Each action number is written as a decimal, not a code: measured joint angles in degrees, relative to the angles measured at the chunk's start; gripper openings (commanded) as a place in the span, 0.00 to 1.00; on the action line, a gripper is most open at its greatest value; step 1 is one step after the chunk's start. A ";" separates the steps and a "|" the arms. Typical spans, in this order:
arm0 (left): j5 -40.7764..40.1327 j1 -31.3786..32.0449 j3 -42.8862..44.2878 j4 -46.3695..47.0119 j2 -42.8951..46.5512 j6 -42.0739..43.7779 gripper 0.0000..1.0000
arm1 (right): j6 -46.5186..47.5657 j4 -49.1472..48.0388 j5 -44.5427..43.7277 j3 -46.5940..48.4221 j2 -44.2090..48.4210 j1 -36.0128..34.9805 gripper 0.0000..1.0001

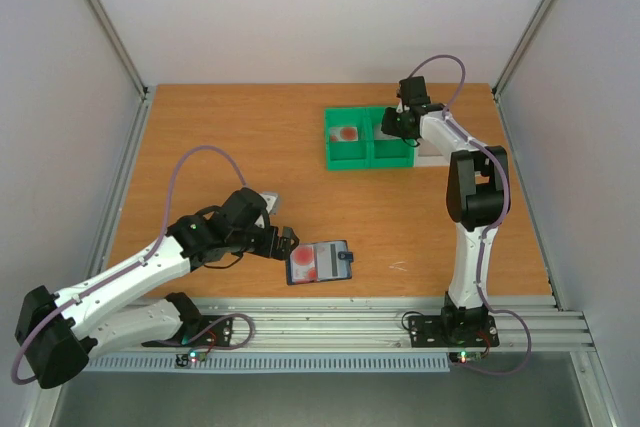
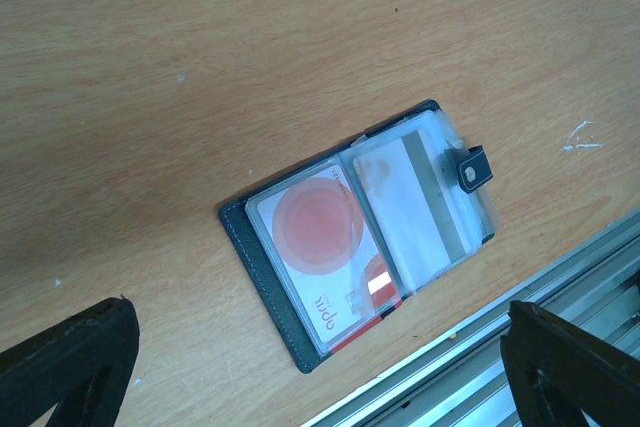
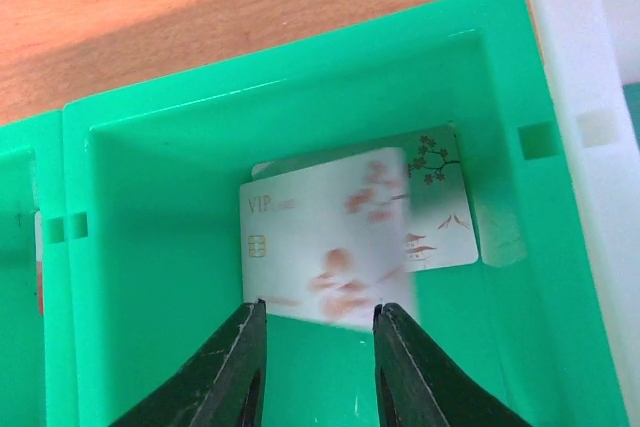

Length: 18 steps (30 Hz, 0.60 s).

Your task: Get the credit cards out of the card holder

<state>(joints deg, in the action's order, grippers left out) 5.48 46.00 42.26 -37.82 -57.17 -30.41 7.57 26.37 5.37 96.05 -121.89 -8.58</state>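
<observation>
- Hovering your left gripper with fingers spread wide; the open card holder lies right below it, red credit card inside.
- Its long axis runs diagonally across the jaw line.
- Right gripper is parted and pinching nothing, far off over the green bin.

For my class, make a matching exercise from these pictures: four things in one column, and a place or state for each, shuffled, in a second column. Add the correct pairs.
Column one
1. card holder
2. white VIP card
3. red-circle card
4. left gripper

Column two
A. inside the green bin
B. lying open on the table
C. jaws wide apart, holding nothing
D. tucked inside the card holder

Pairs: 1-B, 2-A, 3-D, 4-C
</observation>
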 measured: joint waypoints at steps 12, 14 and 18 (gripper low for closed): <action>0.04 0.00 -0.42 -0.13 0.00 -1.60 0.99 | -1.40 6.34 0.90 1.29 1.36 0.02 0.38; 0.07 0.00 -0.90 -0.11 0.00 -2.23 0.99 | -2.05 7.08 2.08 -0.09 3.45 0.02 0.38; 0.31 0.00 -2.36 0.42 0.00 -3.58 0.99 | -3.93 7.87 4.61 -5.86 11.32 -0.17 0.38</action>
<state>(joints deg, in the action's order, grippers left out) 5.78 46.00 39.90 -37.41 -57.17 -34.00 3.64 34.24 9.98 90.19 -110.56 -8.75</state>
